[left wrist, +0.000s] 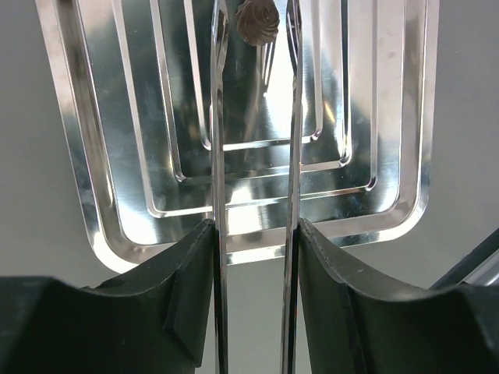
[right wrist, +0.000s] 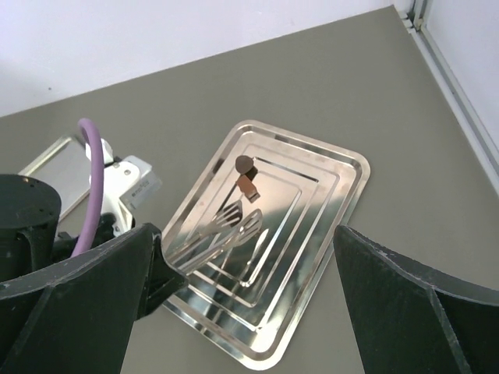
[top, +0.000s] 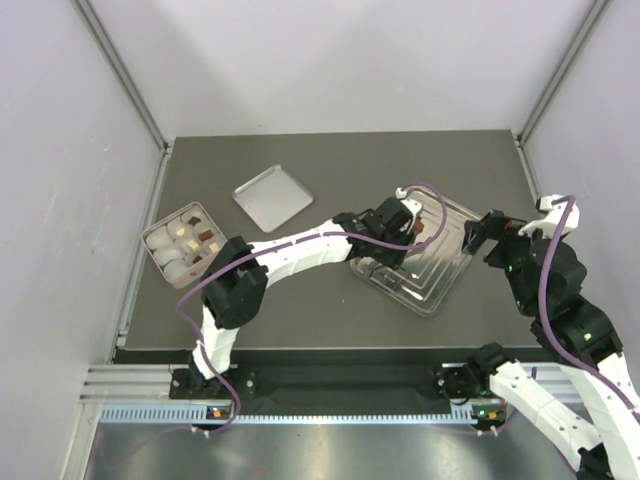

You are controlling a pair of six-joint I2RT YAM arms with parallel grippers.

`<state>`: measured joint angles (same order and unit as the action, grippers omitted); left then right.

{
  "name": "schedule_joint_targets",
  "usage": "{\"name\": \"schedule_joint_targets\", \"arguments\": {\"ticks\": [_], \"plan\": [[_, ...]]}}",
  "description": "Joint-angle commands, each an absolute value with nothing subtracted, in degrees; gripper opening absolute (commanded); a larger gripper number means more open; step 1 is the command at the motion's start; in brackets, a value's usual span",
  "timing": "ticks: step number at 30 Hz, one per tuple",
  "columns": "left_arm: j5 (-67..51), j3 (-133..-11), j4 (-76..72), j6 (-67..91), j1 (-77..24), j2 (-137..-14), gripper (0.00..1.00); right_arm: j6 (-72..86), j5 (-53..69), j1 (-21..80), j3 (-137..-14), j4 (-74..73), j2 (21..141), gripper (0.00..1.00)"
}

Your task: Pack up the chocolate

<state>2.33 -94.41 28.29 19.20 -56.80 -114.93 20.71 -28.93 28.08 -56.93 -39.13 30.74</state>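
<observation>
Two dark brown chocolate pieces lie at the far part of the steel tray [right wrist: 327, 226]: a rounded one [right wrist: 245, 164] and a blocky one [right wrist: 248, 187]. My left gripper [top: 395, 225] is shut on metal tongs [right wrist: 234, 218], whose slotted tips stand apart just short of the blocky piece. In the left wrist view the rounded piece [left wrist: 257, 22] shows between the tong arms [left wrist: 221, 156], beyond my left gripper [left wrist: 256, 226]. My right gripper [right wrist: 248, 234] is open and empty, above the tray's right side [top: 480, 232].
An open metal box [top: 182, 243] with several cream-white and brown pieces stands at the left edge of the table. Its flat lid [top: 272, 196] lies behind it, toward the middle. The tray [top: 440, 290] sits right of centre.
</observation>
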Motion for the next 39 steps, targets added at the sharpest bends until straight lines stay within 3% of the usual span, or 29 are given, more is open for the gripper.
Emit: {"name": "schedule_joint_targets", "arguments": {"ticks": [1,39], "plan": [[1.32,-96.59,24.78,18.02,-57.13,-115.4,0.49,20.39,-30.67,28.92,-59.94,-38.94,30.41,1.0],[8.08,-93.78,26.19,16.96,-61.61,-117.69,0.49,21.45,-29.88,28.92,-59.06,-39.2,28.83,1.0]]}}
